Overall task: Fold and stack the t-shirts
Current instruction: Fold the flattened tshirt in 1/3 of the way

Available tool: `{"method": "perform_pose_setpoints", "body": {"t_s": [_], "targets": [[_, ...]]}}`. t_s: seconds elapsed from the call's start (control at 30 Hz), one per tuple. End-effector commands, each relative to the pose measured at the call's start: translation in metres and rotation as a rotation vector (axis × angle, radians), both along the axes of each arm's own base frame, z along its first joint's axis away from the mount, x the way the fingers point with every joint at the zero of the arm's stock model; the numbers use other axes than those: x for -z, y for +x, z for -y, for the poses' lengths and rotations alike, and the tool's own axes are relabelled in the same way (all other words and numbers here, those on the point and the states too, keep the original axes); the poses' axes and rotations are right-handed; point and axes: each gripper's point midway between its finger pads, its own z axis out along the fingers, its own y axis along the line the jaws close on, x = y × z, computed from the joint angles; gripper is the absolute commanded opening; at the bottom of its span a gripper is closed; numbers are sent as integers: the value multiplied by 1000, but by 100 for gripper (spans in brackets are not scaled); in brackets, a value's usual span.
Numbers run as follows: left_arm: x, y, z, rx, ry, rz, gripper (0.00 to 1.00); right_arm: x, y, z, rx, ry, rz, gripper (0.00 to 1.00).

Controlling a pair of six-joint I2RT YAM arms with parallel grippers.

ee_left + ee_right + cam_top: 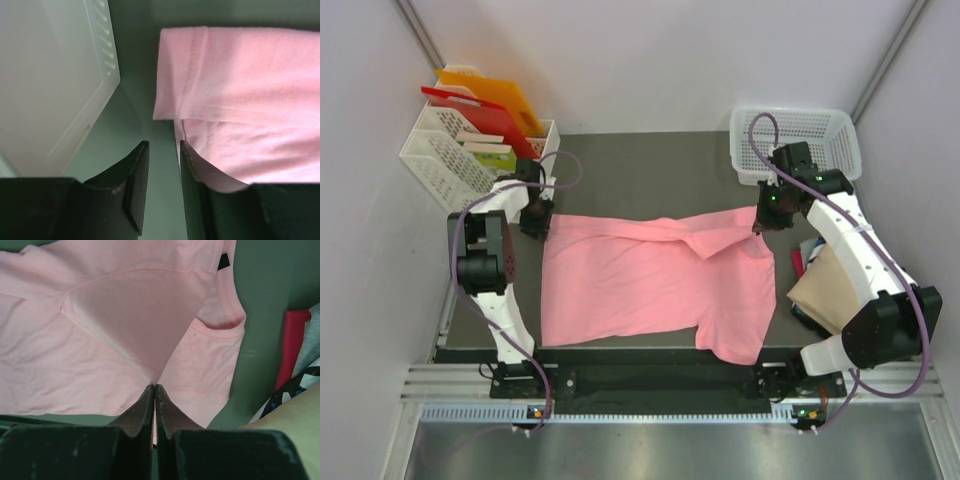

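1. Dark grey-green table boxed in by white walls. Spread over its middle in the top view, salmon-pink t-shirt, upper right corner drawn inward.
2. Right gripper: pressed together, pinching a fold of that shirt, plain at the fingertips low in the right wrist view.
3. Left gripper: slightly spread, only bare table between the fingers. Just beside the shirt's upper left corner, with the cloth edge lying against the outer side of one finger.
4. Likely to go wrong:
   - pulling on with a single corner gripped, dragging the whole shirt rightward and skewing the fold;
   - closing the left fingers as placed and missing the hem;
   - losing the thin pinch mid-carry.
5. Also risky: sweeping the right arm across the tan-beige t-shirt at right centre and nudging it off the table edge.
6. White mesh basket, upper right: nothing visible inside, only a purple cable crossing in front.
7. White slotted basket, upper left: orange board and red board standing upright, plus green-and-white items too small to name.
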Motion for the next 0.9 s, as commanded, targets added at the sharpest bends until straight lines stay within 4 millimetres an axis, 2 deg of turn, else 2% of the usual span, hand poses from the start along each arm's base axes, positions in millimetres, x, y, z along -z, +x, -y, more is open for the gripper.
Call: {"method": "perform_pose_setpoints", "body": {"t_s": [0.0, 0.07, 0.2, 0.33, 0.37, 0.47, 0.77, 0.87], "targets": [[-11, 13, -6, -43, -1, 110, 32, -16, 1, 2, 3, 20, 61, 0], [-5, 14, -7, -48, 0, 104, 28, -16, 1, 1, -2, 25, 58, 0], [0, 22, -4, -52, -16, 105, 26, -15, 0, -1, -7, 31, 55, 0], [-12, 27, 0, -58, -42, 138, 35, -15, -1, 1, -3, 26, 55, 0], [-19, 28, 0, -59, -42, 158, 42, -15, -2, 1, -2, 24, 55, 0], [-19, 27, -1, -57, -37, 172, 51, -12, -4, 2, -2, 21, 51, 0], [-13, 34, -6, -55, -2, 162, 52, -11, -3, 2, -1, 19, 49, 0], [-24, 41, 1, -49, -38, 186, 50, -10, -3, 3, 1, 17, 44, 0]]}}
